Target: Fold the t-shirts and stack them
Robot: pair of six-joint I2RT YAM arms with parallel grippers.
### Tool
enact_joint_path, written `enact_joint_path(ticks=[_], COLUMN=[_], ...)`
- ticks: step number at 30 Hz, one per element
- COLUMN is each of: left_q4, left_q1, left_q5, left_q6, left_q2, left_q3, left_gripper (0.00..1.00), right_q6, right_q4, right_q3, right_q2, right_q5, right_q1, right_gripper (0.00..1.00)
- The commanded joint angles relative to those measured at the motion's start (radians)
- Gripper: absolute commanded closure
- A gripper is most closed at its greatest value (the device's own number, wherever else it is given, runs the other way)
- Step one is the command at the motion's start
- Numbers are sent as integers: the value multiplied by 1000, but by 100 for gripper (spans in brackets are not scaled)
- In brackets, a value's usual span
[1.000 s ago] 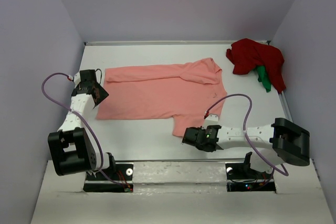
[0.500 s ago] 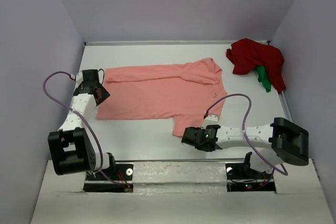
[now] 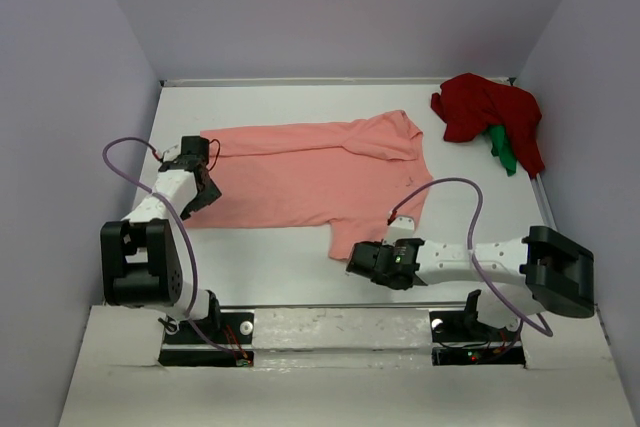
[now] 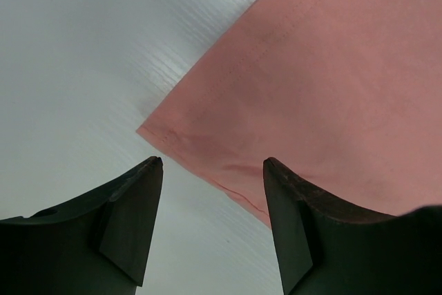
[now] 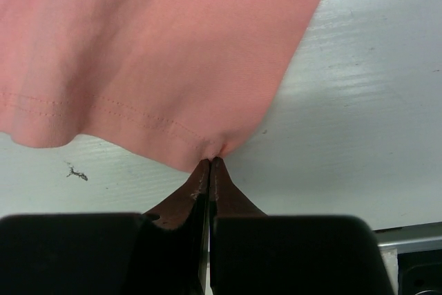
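Note:
A salmon-pink t-shirt [image 3: 300, 172] lies spread flat in the middle of the white table [image 3: 270, 252]. My left gripper [image 3: 197, 202] hovers open by the shirt's near-left corner. In the left wrist view that corner of the pink t-shirt [image 4: 331, 81] lies just ahead of the left gripper [image 4: 212, 164], with nothing between its fingers. My right gripper [image 3: 358, 259] is low at the shirt's near-right hem. The right wrist view shows the right gripper [image 5: 210, 160] shut, pinching the edge of the pink t-shirt [image 5: 159, 46] at the stitched hem.
A dark red t-shirt [image 3: 490, 112] lies crumpled in the far right corner, with a bright green one [image 3: 505, 152] sticking out from under it. Lilac walls close in the table on three sides. Each arm trails a cable loop.
My left gripper has moved right and nearer, from the shirt's left edge to its near-left corner. The right gripper has stayed shut on the hem and in place.

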Motion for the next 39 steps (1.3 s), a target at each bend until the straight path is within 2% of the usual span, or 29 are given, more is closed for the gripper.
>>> enact_joint_path(ticks=[1,7,18,24,34,39], left_q4=[-82,-141,-170,-196,-181,-139], left_q1=[-2,-7,4,28,76,79], left_q5=[-55,-78,-4,-89,-115,-133], left_q6=[-86,-138,-220,-230,-231,-224], left_q2=[-6,5,83,105,94,117], left_q3=[9,7,-26,4,-6,-13], left_gripper=[30,30,31,31,40,41], right_q6=[-17,-41,-24,-6,-4,-12], right_q4=[56,82,60,43,33,40], right_q3=[-22,-45,-92,-114,-112,-104], right_q2=[-33,-95,-194,-229,-240,-220], right_q5=[32,35,42,36,36,25], right_q1=[11,11,11,11,11,11], right_gripper=[100,100,100,100,100,100])
